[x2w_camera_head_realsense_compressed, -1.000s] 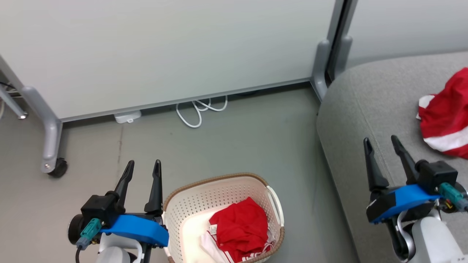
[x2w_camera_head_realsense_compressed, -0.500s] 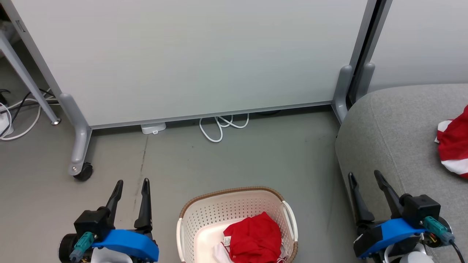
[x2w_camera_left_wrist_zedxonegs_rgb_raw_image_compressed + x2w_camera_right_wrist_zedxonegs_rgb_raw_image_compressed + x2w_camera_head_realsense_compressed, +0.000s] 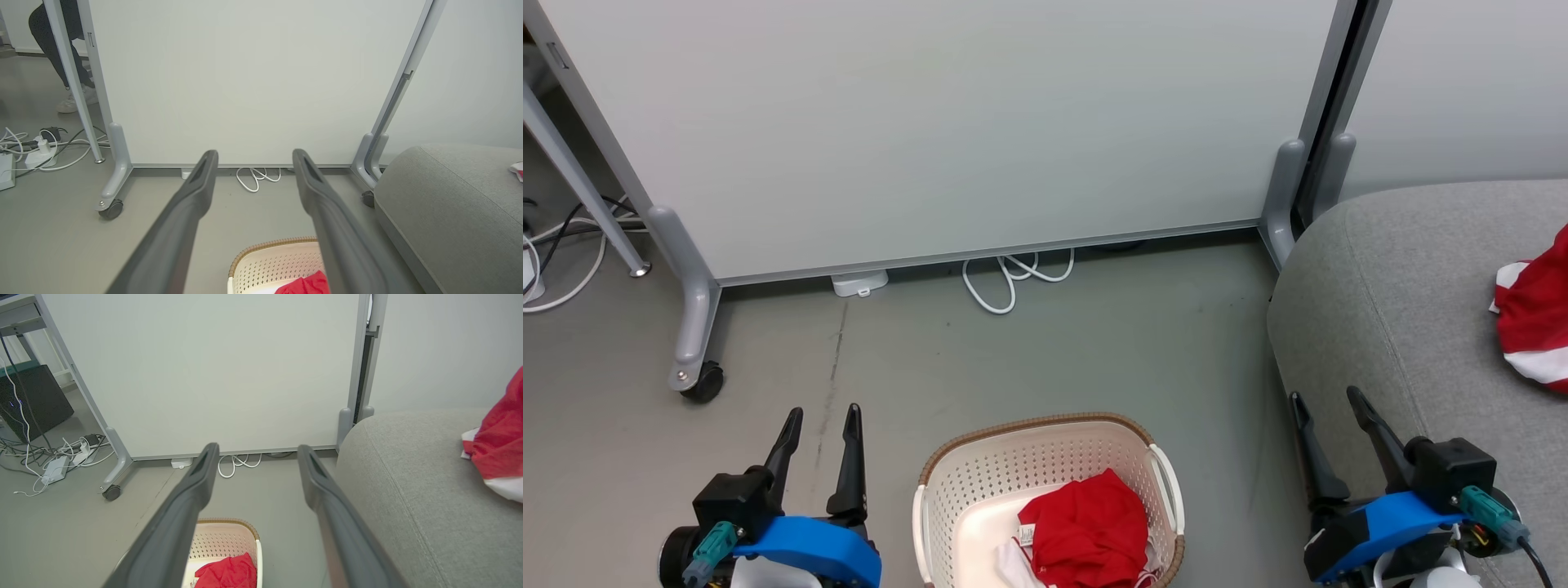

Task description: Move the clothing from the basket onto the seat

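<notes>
"Clothing (image 3: 1086, 531) is what I'm after, but start at your grippers. How do they stand?"

"Both are spread wide, with nothing between the fingers. My left gripper (image 3: 823, 411) hangs over bare floor (image 3: 1094, 343), just left of the basket (image 3: 1029, 425), with its fingers pointing toward the white partition (image 3: 931, 122). My right gripper (image 3: 1325, 395) hangs at the left side of the seat (image 3: 1388, 310). In the head view its fingers overlap the cushion's rounded side."

"And the red things?"

"One red piece (image 3: 226, 573) lies crumpled inside the basket, toward its right side, with some white fabric showing at its lower left. It sits low between my fingers in both wrist views. The other red piece (image 3: 1535, 327), with white stripes, lies on top of the seat, far to my right. The edge of the head view cuts it off."

"What's around them?"

"The basket stands on the floor between my two arms, apart from the seat. Beyond it a looped white cable (image 3: 1005, 286) lies at the foot of the partition. The partition stands on grey legs with a black caster (image 3: 704, 382). Further left, my right wrist view shows a power strip (image 3: 55, 468) among tangled cables. My left wrist view shows a person's leg (image 3: 53, 36) and a pale shoe behind the partition's frame."
</notes>
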Available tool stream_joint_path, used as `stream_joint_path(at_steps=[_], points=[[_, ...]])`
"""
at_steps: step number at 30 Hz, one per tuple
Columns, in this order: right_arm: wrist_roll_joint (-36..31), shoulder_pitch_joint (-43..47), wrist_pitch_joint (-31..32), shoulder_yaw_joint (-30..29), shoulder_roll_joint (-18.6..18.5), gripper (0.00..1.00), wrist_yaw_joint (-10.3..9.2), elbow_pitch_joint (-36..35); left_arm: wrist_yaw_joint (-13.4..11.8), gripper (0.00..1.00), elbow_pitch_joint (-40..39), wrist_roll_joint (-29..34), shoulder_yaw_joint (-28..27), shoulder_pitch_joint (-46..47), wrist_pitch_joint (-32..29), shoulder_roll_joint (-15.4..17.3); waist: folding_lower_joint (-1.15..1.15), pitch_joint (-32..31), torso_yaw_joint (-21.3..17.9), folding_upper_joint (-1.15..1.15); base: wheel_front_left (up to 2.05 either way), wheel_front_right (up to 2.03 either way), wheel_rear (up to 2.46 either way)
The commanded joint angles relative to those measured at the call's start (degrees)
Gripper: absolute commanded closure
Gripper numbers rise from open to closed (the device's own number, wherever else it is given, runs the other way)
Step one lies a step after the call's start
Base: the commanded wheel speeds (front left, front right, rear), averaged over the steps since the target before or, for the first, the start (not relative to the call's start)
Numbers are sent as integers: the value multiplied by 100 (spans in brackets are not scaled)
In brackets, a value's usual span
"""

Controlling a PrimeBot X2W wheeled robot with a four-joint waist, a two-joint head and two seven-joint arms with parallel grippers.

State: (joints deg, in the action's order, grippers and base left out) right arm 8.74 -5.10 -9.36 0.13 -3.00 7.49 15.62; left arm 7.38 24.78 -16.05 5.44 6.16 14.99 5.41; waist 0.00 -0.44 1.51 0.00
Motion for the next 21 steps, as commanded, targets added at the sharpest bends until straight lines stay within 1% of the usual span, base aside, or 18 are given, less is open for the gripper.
stream_joint_path(at_steps=[1,7,11,17,21], points=[[7,56,18,17,14,0,1,-36,14,0,-8,8,2,44,29,14,0,14,-14,0,0,0,0],[-59,-7,74,88,15,0,1,-72,14,0,20,-31,40,94,29,31,0,89,-62,0,0,0,0],[-47,-142,113,182,16,0,1,-128,14,0,75,-73,173,259,29,16,0,325,-112,0,0,0,0],[-87,-626,104,389,14,0,1,-273,14,0,149,-94,372,724,29,64,0,1097,-392,0,0,0,0],[-99,-1120,65,537,14,0,1,-424,14,0,263,-91,525,1200,29,132,0,1883,-661,0,0,0,0]])
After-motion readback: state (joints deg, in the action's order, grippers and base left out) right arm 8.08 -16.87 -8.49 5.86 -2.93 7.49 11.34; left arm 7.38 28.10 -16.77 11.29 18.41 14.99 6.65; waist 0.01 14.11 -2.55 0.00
